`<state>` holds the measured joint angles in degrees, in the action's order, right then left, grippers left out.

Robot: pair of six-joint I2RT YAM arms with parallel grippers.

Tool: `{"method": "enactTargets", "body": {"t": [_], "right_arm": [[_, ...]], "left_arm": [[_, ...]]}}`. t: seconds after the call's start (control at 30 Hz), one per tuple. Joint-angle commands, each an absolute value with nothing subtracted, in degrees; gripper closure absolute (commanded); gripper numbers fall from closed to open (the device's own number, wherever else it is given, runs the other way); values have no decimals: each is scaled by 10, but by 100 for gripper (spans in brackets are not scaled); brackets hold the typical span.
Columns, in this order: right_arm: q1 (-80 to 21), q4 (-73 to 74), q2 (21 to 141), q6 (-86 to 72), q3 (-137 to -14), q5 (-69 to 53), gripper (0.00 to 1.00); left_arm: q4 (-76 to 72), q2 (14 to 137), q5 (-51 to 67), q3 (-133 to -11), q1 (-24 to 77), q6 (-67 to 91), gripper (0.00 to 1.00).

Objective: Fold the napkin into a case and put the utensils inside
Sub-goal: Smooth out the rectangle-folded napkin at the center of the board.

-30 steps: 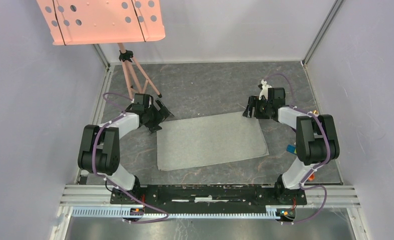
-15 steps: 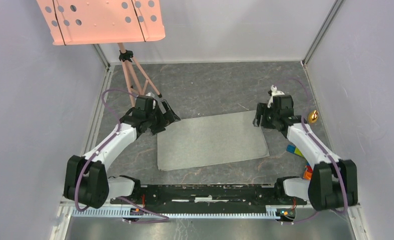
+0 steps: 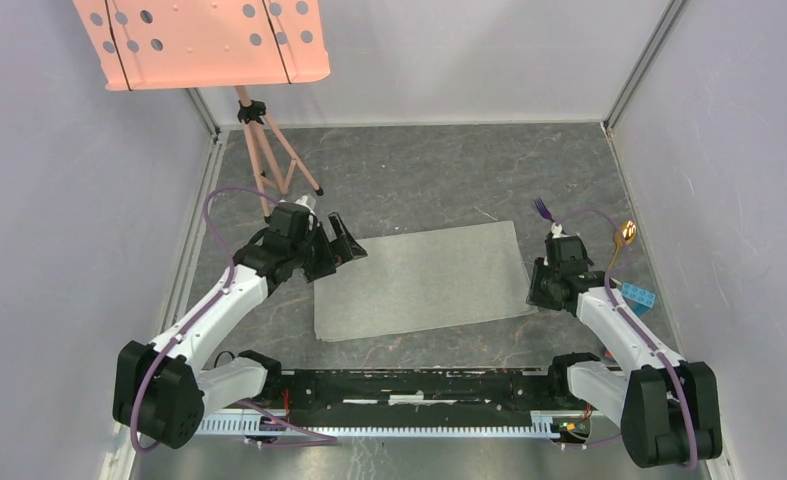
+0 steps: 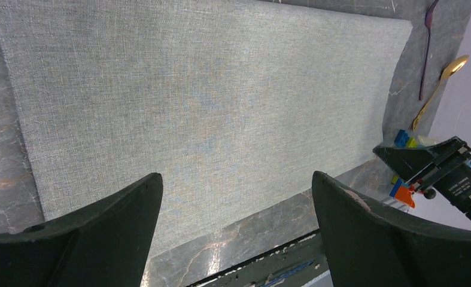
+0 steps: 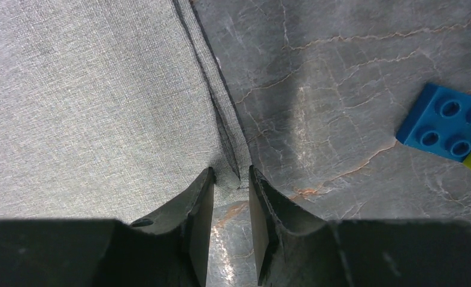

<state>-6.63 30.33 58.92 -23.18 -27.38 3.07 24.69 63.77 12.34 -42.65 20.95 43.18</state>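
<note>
Starting the fold, we are closing the right gripper at the napkin corner, not pinching it yet; left gripper gapes; lifting comes next.

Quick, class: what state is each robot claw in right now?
Left claw: open, holding nothing.
Right claw: partly open, closing at the edge of the napkin, cloth not yet pinched between its tips.

My right arm hides most of the fork; my right gripper covers one corner of the napkin.
</note>
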Motion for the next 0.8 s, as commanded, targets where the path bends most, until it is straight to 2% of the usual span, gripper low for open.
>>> {"method": "enactTargets", "body": {"t": [0.0, 0.37, 0.57, 0.67, 0.77], "right_arm": [[-67, 274, 597, -230, -273, 29, 67], [-74, 272, 588, -225, -263, 49, 74], [-74, 282, 592, -228, -268, 69, 89], [-74, 295, 582, -227, -276, 84, 100], [-75, 305, 578, -228, -276, 96, 100]], "left_arm": [[250, 623, 130, -421, 215, 422, 0], [245, 635, 127, -418, 219, 420, 0], [243, 637, 126, -414, 220, 419, 0], [243, 637, 125, -413, 219, 419, 0], [244, 643, 120, -415, 220, 417, 0]]}}
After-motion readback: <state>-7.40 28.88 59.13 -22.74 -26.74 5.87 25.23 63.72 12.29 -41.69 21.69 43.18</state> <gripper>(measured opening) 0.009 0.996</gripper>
